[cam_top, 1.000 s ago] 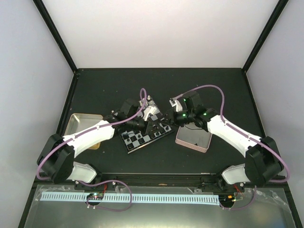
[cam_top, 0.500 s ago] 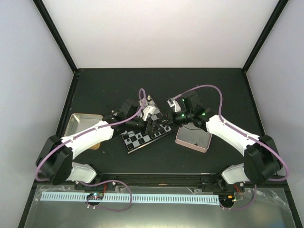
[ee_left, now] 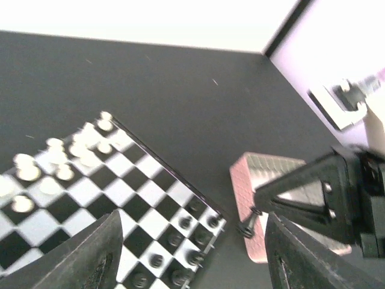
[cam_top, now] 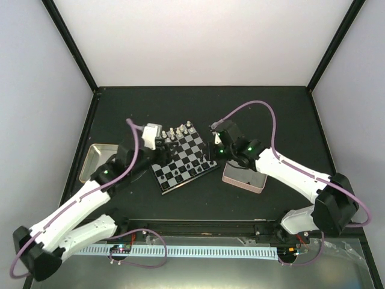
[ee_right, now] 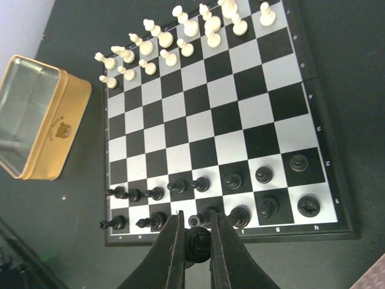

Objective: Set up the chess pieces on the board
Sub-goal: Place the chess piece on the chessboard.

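Black piece (ee_right: 196, 245) is pinched in the right claw (ee_right: 196, 224) over the board (ee_right: 180, 138) edge; left claw (ee_left: 192, 244) is held spread.

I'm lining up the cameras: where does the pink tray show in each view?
Top external: pink tray just right of the board, partly hidden.
Left wrist: pink tray at lower centre-right, past the board's corner.
Right wrist: pink tray, only a sliver, bottom right corner.
Shared landmark: the board.

Board (ee_right: 210, 138) smooth, glossy; black chess pieces (ee_right: 299, 162) shiny plastic; tan-rimmed tray (ee_right: 60, 126) reflective metal; table (ee_left: 150, 72) matt.
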